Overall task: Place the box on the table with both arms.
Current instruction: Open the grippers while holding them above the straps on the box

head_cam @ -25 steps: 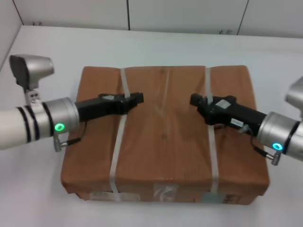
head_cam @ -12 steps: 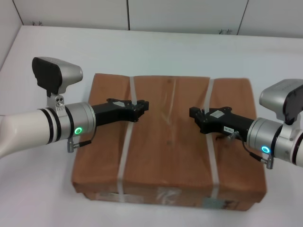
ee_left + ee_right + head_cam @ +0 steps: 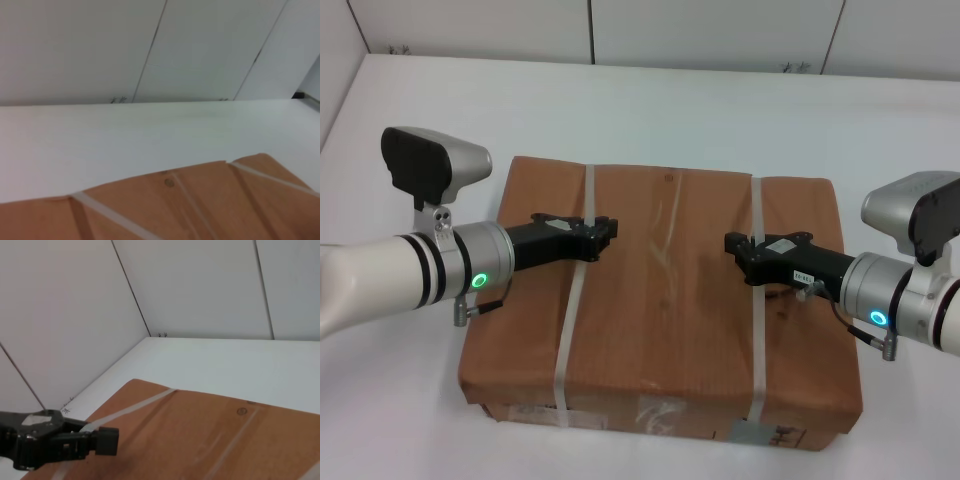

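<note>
The box, a flat brown carton with two whitish straps and white labels on its near side, lies in the middle of the white table. My left gripper lies on the box's top at the left strap, fingers together on it. My right gripper lies on the top at the right strap, also closed on it. The left wrist view shows the box's far edge. The right wrist view shows the box top and the left gripper.
White wall panels stand behind the table's far edge, and a side wall runs along the robot's left. Bare tabletop shows on all visible sides of the box.
The box has sunk lower and looks smaller. It shifted right, then slightly back left. Both grippers moved along with it and stayed at the straps.
</note>
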Tool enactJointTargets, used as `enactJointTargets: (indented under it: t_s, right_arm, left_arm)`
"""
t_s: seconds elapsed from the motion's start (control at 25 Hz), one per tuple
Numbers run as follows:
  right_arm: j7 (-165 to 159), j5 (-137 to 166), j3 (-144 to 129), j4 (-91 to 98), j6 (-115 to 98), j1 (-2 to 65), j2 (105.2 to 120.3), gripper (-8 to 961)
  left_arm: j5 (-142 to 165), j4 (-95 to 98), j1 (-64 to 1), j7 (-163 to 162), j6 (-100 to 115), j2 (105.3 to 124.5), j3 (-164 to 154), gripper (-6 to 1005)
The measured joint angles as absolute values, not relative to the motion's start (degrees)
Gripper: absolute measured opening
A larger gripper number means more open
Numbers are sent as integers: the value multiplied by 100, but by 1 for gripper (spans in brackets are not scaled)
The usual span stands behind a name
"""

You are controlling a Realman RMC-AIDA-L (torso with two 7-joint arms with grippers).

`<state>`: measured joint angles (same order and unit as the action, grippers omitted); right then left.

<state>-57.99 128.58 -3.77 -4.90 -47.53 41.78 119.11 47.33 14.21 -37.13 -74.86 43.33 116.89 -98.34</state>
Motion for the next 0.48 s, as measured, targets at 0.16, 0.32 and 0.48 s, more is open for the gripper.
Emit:
enactJointTargets:
  t_s: [0.16, 0.32, 0.48]
  right_arm:
    - [-5804, 12852, -369, -488, -4742, 4178, 11910, 2]
    - [-5841, 12853, -373, -538, -4617, 4203, 11908, 3]
    - [-5883, 12859, -400, -604, -4610, 4242, 11908, 3]
  left_arm:
    - [4732, 1406, -3698, -7479, 4249, 11691, -9835, 94]
    - [4747, 1399, -3696, -7478, 4218, 11697, -9839, 96]
    - [4794, 1380, -3694, -7478, 4212, 11700, -9846, 99]
